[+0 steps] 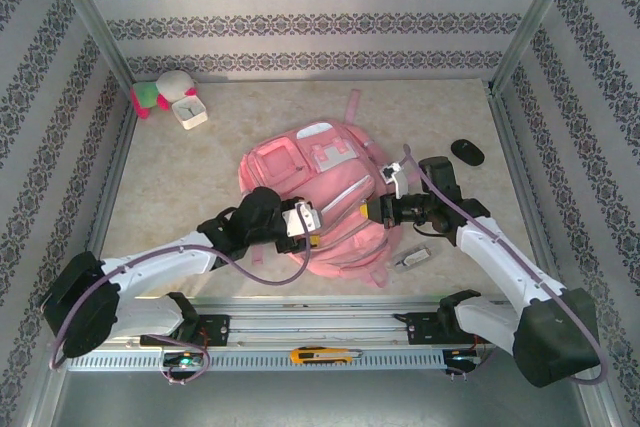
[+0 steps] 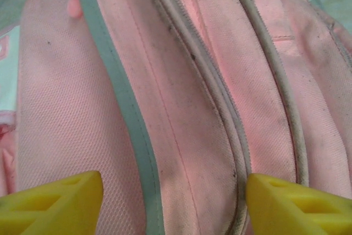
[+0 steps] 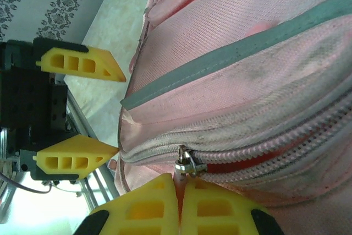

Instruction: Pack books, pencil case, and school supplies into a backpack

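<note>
The pink backpack is showing matt, finely woven cloth, with a smooth grey trim strip and pale piping looking scuffed and grubby. Its zip slider is glinting as bare silver metal. The right gripper is showing yellow fingers of smooth, matt plastic with moulded hollows.

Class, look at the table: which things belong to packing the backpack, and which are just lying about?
Job: backpack, its zip pull, small clear pencil case.
Lying about: black oval object, white square clock, plush toy, yellow box cutter.
</note>
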